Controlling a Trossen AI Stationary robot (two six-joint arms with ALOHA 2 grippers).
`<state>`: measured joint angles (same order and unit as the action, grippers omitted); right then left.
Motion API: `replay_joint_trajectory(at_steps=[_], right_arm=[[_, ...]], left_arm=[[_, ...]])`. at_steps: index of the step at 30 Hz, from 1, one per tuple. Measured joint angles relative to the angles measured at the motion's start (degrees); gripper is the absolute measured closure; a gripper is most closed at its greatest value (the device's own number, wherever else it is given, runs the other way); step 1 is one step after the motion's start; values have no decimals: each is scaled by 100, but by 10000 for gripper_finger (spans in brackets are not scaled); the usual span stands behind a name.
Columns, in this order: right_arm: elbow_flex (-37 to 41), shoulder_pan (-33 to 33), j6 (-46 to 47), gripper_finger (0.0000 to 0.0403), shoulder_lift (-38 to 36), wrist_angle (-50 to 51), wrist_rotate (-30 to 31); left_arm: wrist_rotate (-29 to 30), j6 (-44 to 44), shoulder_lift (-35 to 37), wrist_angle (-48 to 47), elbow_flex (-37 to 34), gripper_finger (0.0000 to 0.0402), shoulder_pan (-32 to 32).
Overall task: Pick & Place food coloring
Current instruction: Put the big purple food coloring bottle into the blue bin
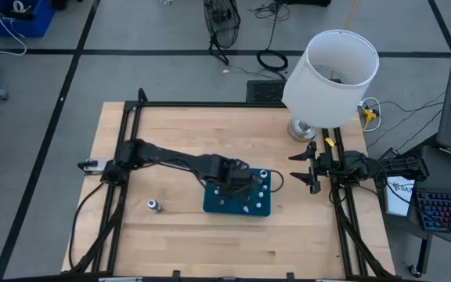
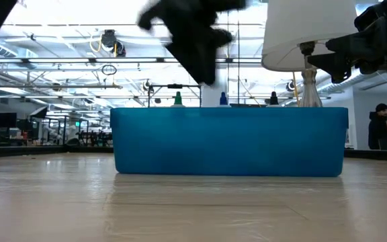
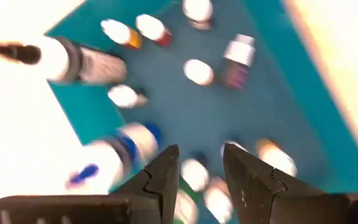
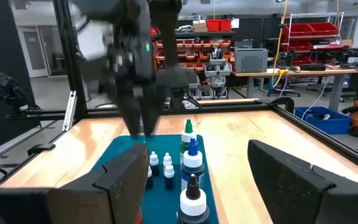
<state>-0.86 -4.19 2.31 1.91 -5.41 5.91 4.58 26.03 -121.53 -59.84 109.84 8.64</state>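
A flat teal tray lies near the table's middle, with several small food coloring bottles standing on it, white caps up. In the low view, green, blue and black bottle tips rise over the tray's near wall. One more bottle stands alone on the wood, left of the tray. My left gripper hangs open above the tray's bottles, pointing steeply down, nothing between its fingers. My right gripper waits open at the table's right edge, pointing level at the tray.
A white-shaded lamp stands at the table's far right corner, close behind my right arm. A black frame runs along the table's far and side edges. Bare wood stretches along the near edge and left of the tray.
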Motion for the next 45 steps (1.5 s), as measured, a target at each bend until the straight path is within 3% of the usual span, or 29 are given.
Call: replay_joint_trajectory(at_steps=[8, 12, 20, 27, 35, 45], right_arm=[[-2, 0, 0, 140, 0, 2, 0], [0, 0, 0, 140, 0, 0, 0], [-2, 2, 0, 140, 0, 2, 0], [-2, 0, 0, 140, 0, 2, 0], [0, 1, 0, 140, 0, 2, 0], [-1, 1, 0, 140, 0, 2, 0]], left_arm=[[-1342, -1578, 1178, -2025, -27, 270, 220], [-1204, -2499, 1781, -2561, -543, 270, 555], [105, -5212, 2930, -2195, -2763, 240, 1216], [94, -6329, 3835, -1178, -4426, 161, 1824], [-87, -7327, 4437, -925, -5224, 104, 2437], [-419, -7771, 4441, -248, -5934, 109, 2848]])
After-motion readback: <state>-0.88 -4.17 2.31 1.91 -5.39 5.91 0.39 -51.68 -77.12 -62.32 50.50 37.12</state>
